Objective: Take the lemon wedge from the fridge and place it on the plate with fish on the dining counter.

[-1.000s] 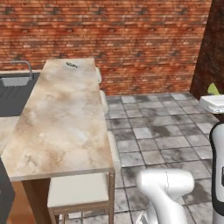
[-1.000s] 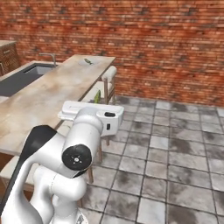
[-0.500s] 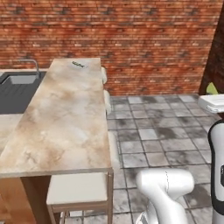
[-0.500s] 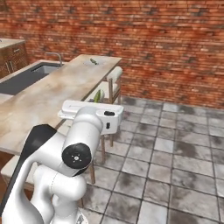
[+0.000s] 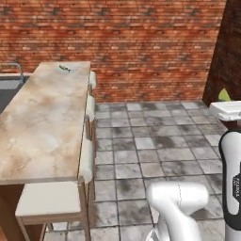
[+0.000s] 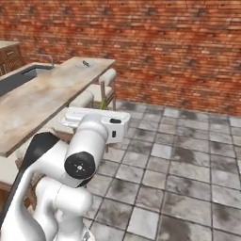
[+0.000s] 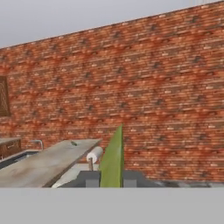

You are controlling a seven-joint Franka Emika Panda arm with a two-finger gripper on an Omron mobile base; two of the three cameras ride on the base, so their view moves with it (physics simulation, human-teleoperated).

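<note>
In the left base view, the sink (image 5: 7, 89) is set into a separate counter to the left of the long beige marbled table (image 5: 42, 127). At the table's far end, close to the brick wall (image 5: 141, 42), rests the plate with fish (image 5: 67, 68), small and partly blurred. White-cushioned stools (image 5: 49, 200) line the table's right edge. Grey floor tiles (image 5: 150, 146) extend to the right. At the right margin, the tip of the lemon wedge (image 5: 224, 95) projects above the white hand.

In the right base view, the plate with fish (image 6: 86, 63) again lies at the far end of the table (image 6: 42, 94), with the sink (image 6: 21, 77) to its left. The white arm (image 6: 84, 155) occupies the lower left.

In the hand view, the fingers (image 7: 111, 180) are closed on the lemon wedge (image 7: 113, 159), which stands upright between them as a narrow yellow-green sliver. The table (image 7: 43, 164) lies to the left, well apart from the wedge.
</note>
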